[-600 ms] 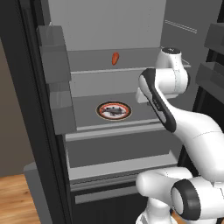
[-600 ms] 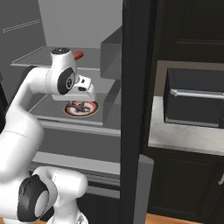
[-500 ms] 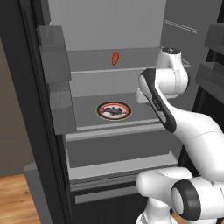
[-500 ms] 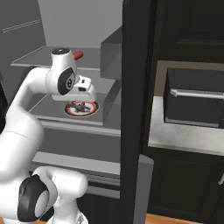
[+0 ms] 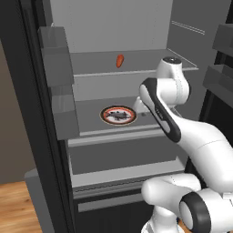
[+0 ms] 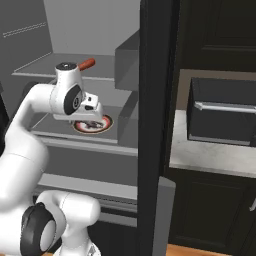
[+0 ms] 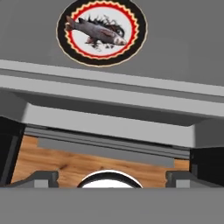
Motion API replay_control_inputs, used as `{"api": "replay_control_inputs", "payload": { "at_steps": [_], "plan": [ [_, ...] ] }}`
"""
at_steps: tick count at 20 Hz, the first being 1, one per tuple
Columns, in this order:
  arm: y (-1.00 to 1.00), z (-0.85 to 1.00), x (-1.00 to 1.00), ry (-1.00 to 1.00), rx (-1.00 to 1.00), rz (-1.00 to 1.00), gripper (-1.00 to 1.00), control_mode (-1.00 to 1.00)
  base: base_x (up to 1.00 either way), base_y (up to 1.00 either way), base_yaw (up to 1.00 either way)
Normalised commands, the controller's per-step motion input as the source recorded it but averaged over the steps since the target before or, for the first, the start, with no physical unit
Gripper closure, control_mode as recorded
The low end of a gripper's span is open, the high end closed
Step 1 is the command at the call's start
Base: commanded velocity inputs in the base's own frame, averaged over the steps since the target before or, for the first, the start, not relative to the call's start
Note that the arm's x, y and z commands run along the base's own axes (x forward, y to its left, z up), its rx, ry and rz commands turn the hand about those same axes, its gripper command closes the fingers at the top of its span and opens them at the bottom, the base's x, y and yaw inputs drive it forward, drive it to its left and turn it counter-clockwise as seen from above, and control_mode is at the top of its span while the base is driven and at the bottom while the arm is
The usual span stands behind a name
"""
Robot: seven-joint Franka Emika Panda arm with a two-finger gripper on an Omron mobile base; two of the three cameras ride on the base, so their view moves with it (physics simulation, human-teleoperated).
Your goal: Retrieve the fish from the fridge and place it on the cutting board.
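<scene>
The fish (image 7: 96,33) is small and grey-silver and lies on a round orange-rimmed plate (image 7: 135,39) on the fridge's (image 5: 27,91) middle shelf. The plate (image 5: 118,115) sits mid-shelf, with the fish (image 5: 117,116) across it. My gripper (image 7: 107,162) hangs open in front of the shelf edge, nothing between its fingers, short of the plate. In the right base view the gripper (image 6: 95,115) hovers just above the plate (image 6: 92,126). The cutting board is out of view.
A small orange-red oblong item (image 5: 119,60) lies on the upper shelf. Grey door bins (image 5: 59,63) stick out on the left, more bins (image 5: 218,77) on the right. The fridge's black frame (image 6: 155,125) stands beside a counter (image 6: 210,155) with a dark appliance (image 6: 220,115).
The arm has dipped slightly lower toward the plate shelf; the fish and plate lie as before.
</scene>
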Motion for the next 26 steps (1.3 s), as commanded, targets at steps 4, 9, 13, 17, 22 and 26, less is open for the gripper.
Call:
{"api": "replay_control_inputs", "payload": {
  "at_steps": [4,9,13,17,22,26],
  "plan": [
    [0.16,-0.11,0.45,-0.15,-0.04,0.12,-1.00,-1.00,0.00,0.00,0.00],
    [0.00,-0.42,0.67,-0.11,-0.08,0.13,-1.00,-1.00,0.00,0.00,0.00],
    [0.03,-0.40,0.69,-0.03,-0.07,0.08,-1.00,-1.00,0.00,0.00,0.00],
    [0.00,-0.01,0.69,0.00,-0.01,0.05,-1.00,-1.00,0.00,0.00,0.00],
    [0.07,-0.11,0.69,0.03,-0.01,0.04,-1.00,-1.00,0.00,0.00,0.00],
    [0.19,-0.19,0.61,0.08,0.00,0.03,-1.00,-1.00,0.00,0.00,0.00]
  ]
}}
